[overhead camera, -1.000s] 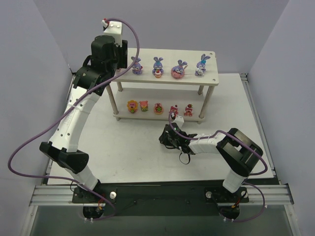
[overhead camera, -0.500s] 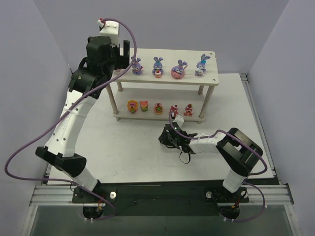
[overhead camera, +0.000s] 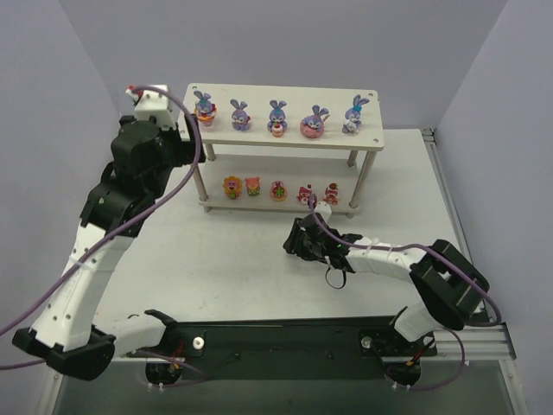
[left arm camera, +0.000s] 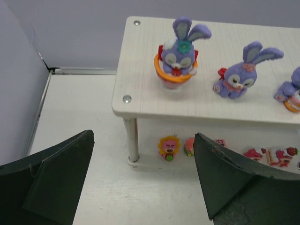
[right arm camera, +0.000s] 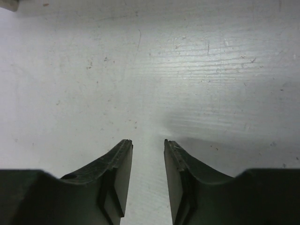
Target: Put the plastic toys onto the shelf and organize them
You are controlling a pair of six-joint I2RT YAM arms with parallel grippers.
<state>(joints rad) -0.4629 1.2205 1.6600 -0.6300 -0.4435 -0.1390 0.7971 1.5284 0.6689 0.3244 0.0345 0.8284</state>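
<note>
The shelf (overhead camera: 259,136) stands at the back of the table. Several purple-blue bunnies line its top tier, the leftmost one (overhead camera: 204,105) sitting in an orange cup (left arm camera: 175,75) near the left corner. Several small red, pink and yellow toys (overhead camera: 278,190) stand in a row on the lower tier. My left gripper (left arm camera: 144,136) hovers left of and in front of the shelf's left end (left arm camera: 136,89), open wide and empty. My right gripper (right arm camera: 147,141) hangs low over bare table in front of the shelf (overhead camera: 298,242), its jaws a narrow gap apart with nothing between them.
Grey walls close in the table on the left, right and back. The shelf's round legs (left arm camera: 132,140) stand on the white tabletop (overhead camera: 233,259). Purple cables (overhead camera: 52,285) loop off both arms.
My left gripper opened and drew back to the left, away from the shelf's top left corner, where the bunny in the orange cup now stands uncovered. The right jaws parted a little.
</note>
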